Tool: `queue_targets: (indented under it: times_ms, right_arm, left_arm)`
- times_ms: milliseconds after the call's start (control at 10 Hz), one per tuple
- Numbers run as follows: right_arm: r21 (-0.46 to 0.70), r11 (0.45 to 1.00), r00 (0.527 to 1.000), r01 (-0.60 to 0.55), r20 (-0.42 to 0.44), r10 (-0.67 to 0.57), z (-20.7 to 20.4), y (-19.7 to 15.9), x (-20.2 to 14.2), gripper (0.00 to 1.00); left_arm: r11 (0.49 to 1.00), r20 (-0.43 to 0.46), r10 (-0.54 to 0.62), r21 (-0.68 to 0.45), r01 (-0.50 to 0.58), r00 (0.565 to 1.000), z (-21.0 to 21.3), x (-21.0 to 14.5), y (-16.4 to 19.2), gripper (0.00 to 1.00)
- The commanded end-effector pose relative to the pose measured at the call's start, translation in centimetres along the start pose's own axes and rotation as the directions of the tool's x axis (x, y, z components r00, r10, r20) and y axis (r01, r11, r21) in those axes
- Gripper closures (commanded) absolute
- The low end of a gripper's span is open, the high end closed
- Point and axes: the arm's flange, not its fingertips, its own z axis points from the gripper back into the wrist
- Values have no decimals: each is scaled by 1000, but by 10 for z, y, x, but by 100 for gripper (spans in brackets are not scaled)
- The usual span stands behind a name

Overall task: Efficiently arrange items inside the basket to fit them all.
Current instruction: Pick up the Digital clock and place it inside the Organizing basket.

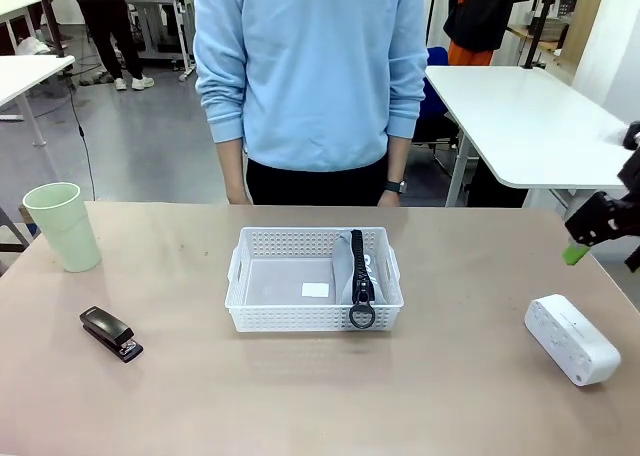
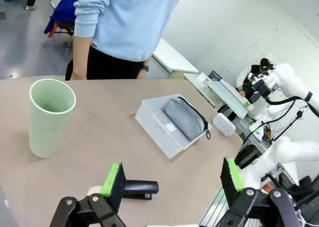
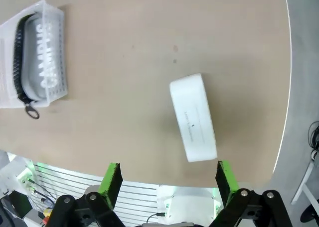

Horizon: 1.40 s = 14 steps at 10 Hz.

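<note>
White perforated plastic basket (image 1: pixel 290 318) at centre of desk (image 1: pixel 450 386). Grey zip pouch with black strap (image 1: pixel 350 266) inside it, leaning along basket's right wall. Pale green plastic cup (image 1: pixel 62 226) upright near desk's left edge. Small black stapler (image 1: pixel 111 334) same side, nearer robot's edge. White rounded rectangular box (image 1: pixel 572 338) near right edge.

Left gripper (image 2: pixel 172 176) spread wide, holding nothing; stapler below gap, just beside one finger (image 2: pixel 113 179). Right gripper (image 3: pixel 164 176) spread wide, holding nothing, above box; box lies ahead of gap, nearer one finger (image 3: pixel 223 179), not touching.
</note>
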Motion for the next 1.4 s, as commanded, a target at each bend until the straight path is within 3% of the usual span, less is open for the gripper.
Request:
queue_targets:
  times_ms: [0, 400, 700, 1000, 1300]
  right_arm:
    - [-44, 998, 999, 33, -24, -34, -45, -19, -11, 0]
    - [-83, 994, 992, 70, -102, -78, -88, -25, 1, 0]
    - [-78, 994, 988, 75, -126, -84, -95, -28, 2, 0]
    - [-128, 981, 980, -148, -152, 128, -104, -23, 0, 0]
    - [-116, 972, 970, -206, -158, 187, -108, -20, -2, 0]
  left_arm:
    - [1000, 22, -21, -11, 21, 1000, 0, 2, 0, 0]
    - [1000, 22, -21, -11, 21, 1000, 0, 2, 0, 0]
    - [1000, 22, -21, -11, 21, 1000, 0, 2, 0, 0]
    - [1000, 22, -21, -11, 21, 1000, 0, 2, 0, 0]
    - [1000, 22, -21, -11, 21, 1000, 0, 2, 0, 0]
